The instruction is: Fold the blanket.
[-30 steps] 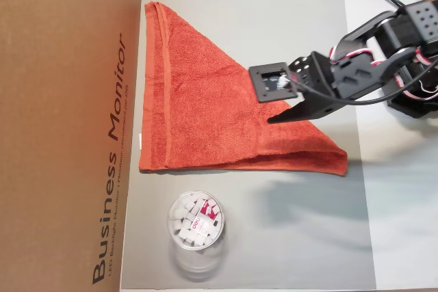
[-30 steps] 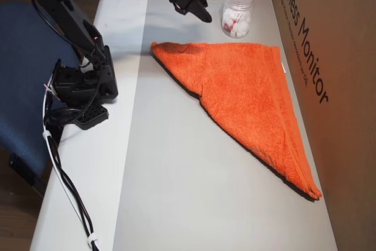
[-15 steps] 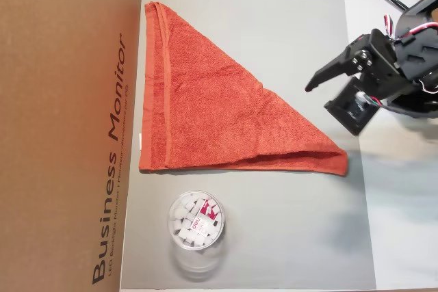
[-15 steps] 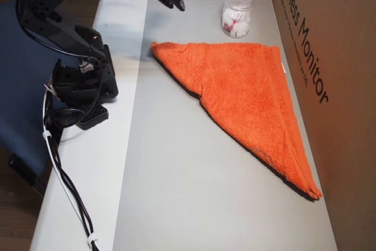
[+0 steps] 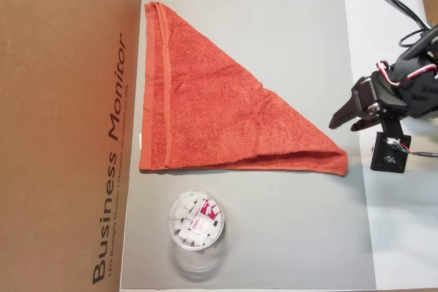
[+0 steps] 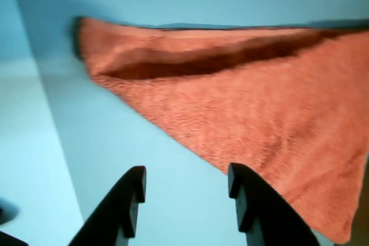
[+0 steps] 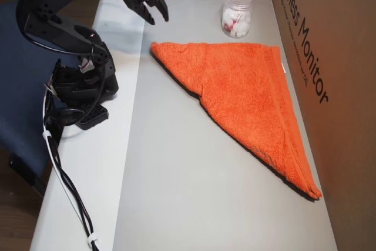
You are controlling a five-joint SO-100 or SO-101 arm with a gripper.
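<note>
The blanket [image 5: 205, 114] lies flat on the grey mat, folded into an orange-red triangle. Its hemmed band runs along the cardboard box, and one pointed corner faces the arm. In the other overhead view the blanket [image 7: 241, 86] spreads from that corner near the gripper down to the lower right. My gripper [image 5: 345, 122] hovers just beyond the pointed corner, off the cloth, at the mat's edge. The wrist view shows the gripper [image 6: 185, 177] open, with two dark fingers apart and only bare mat between them. The blanket [image 6: 259, 102] lies ahead of them.
A clear round tub [image 5: 196, 220] with white pieces in it stands beside the blanket's short edge, seen again as the tub [image 7: 238, 10]. A large cardboard box [image 5: 68, 128] borders the mat [image 5: 287, 32]. The arm base [image 7: 82, 86] and a cable [image 7: 64, 186] sit on the white table strip.
The gripper has drawn back from above the blanket's slanted edge to just past its pointed corner, near the arm base. The blanket and tub have not moved.
</note>
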